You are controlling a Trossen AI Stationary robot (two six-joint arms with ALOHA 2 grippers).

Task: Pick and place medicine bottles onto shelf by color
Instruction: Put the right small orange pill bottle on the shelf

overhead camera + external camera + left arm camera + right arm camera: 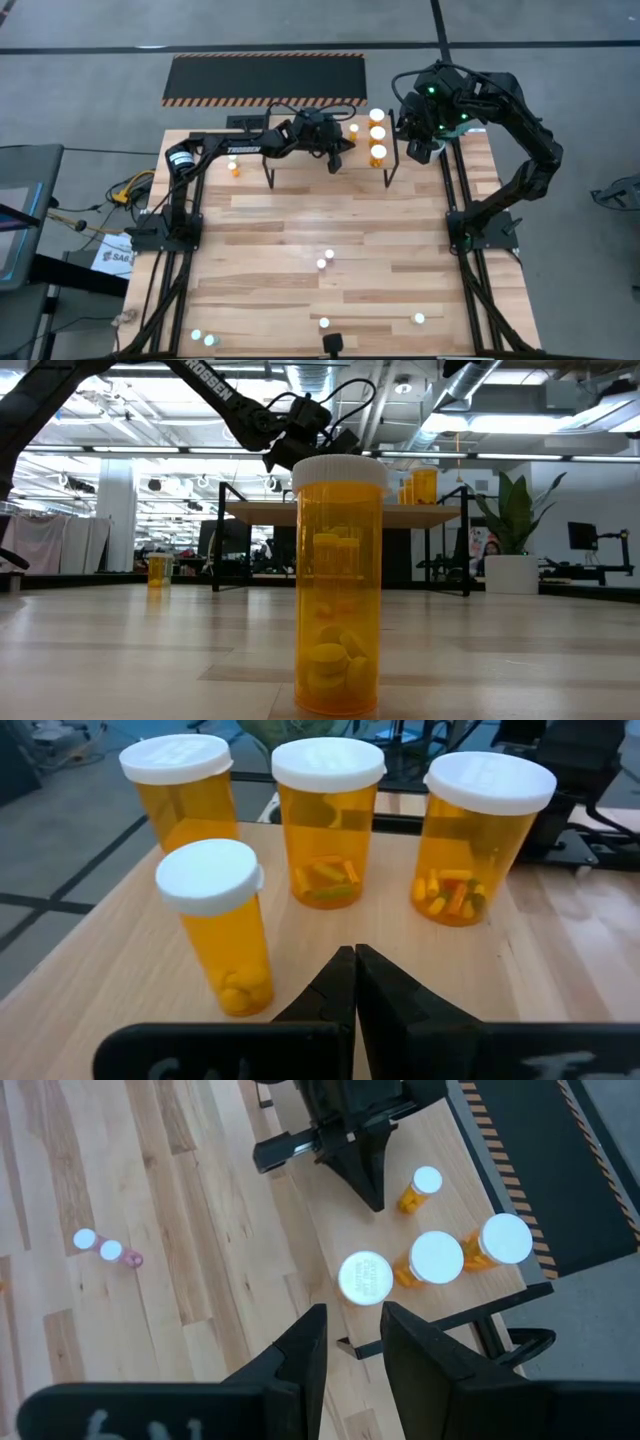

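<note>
From above, my left gripper [335,160] hangs over the shelf [300,150] at the far edge of the table [330,230], fingers pressed together and holding nothing. Four orange bottles stand on the shelf's right end: a small bottle [354,130] just beside my left fingers and three large bottles [377,135] in a row along the shelf's right edge. My right gripper [418,150] hovers just off that right edge, narrowly parted and empty. One orange bottle [234,168] stands on the table to the left of the shelf. Two white-capped bottles [325,259] sit near the table's middle, and more caps [200,337] show along the near edge, toward its left corner, middle and right.

From table height, a large orange bottle [338,585] with pills in it stands upright at the near edge, filling the middle. Behind it the shelf [340,515] carries orange bottles [424,485] at its right end, with my left arm [290,430] reaching over it. A white pot with a plant [512,560] stands beyond.

Through my left wrist camera, my closed fingers [345,985] point at the four bottles: the small bottle [220,925] nearest, the three large bottles [327,820] behind it.

Through my right wrist camera, my own fingers [305,1345] stand slightly apart above the shelf's corner, the four white caps [436,1255] below, and my left gripper [368,1190] close to the small one. Two pinkish bottles [108,1250] stand farther off on the table.
</note>
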